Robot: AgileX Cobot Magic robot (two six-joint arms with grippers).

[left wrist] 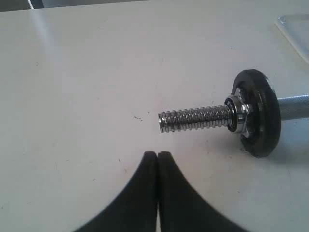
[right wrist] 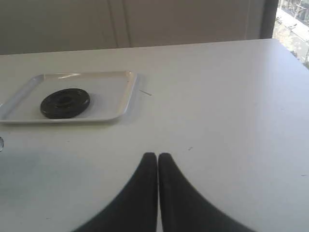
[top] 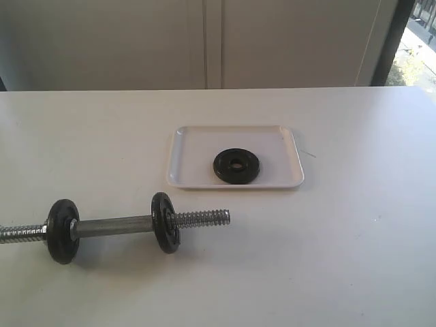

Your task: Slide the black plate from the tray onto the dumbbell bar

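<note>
One black plate [top: 236,165] [right wrist: 64,102] lies flat in the white tray [top: 204,146] [right wrist: 116,96] at the table's middle. The dumbbell bar [top: 112,225] lies at the front left with two more black discs [top: 165,222] [top: 63,231] standing on it; its threaded end [top: 203,218] points toward the right. In the left wrist view the other threaded end [left wrist: 195,118] and one disc [left wrist: 258,112] show, a short way beyond my left gripper [left wrist: 158,153], which is shut and empty. My right gripper [right wrist: 158,155] is shut and empty over bare table, well apart from the tray. Neither gripper appears in the exterior view.
The white table [top: 354,245] runs back to a pale wall [top: 204,41]. A window strip [top: 415,41] is at the far right. A small dark fleck [right wrist: 145,93] lies beside the tray.
</note>
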